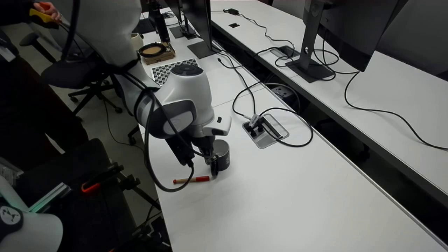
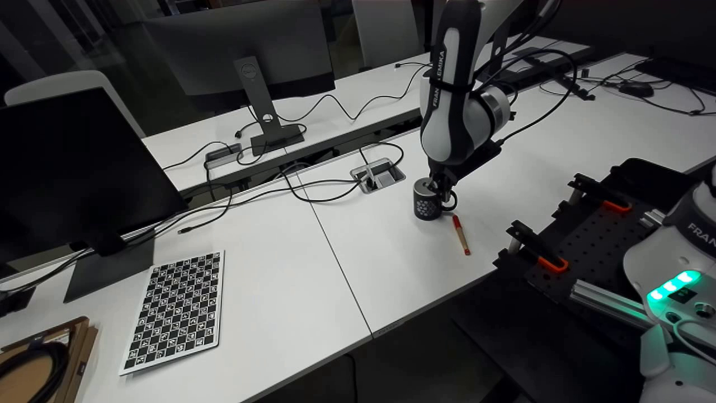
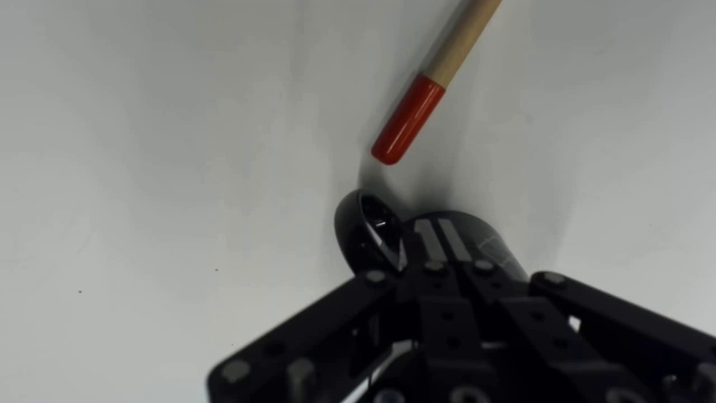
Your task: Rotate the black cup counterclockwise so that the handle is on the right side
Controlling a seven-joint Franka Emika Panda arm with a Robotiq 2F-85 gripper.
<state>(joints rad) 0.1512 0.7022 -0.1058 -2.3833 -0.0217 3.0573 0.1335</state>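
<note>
Here's your pincer (image 3: 438, 235), pressed together near the handle (image 3: 353, 235); nudge gently counterclockwise; let the black cup (image 2: 427, 207) pivot, not slide.

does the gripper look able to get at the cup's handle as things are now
Probably yes, at least for a push: the shut gripper is right beside the handle, with nothing seen between them. Grasping it would likely need the jaws opened first.

Parallel rectangular white desks (image 1: 287, 203), long and flat; a pale, round-backed chair (image 2: 56, 84), possibly plastic, behind; dull grey floor (image 1: 99, 126) below.
</note>
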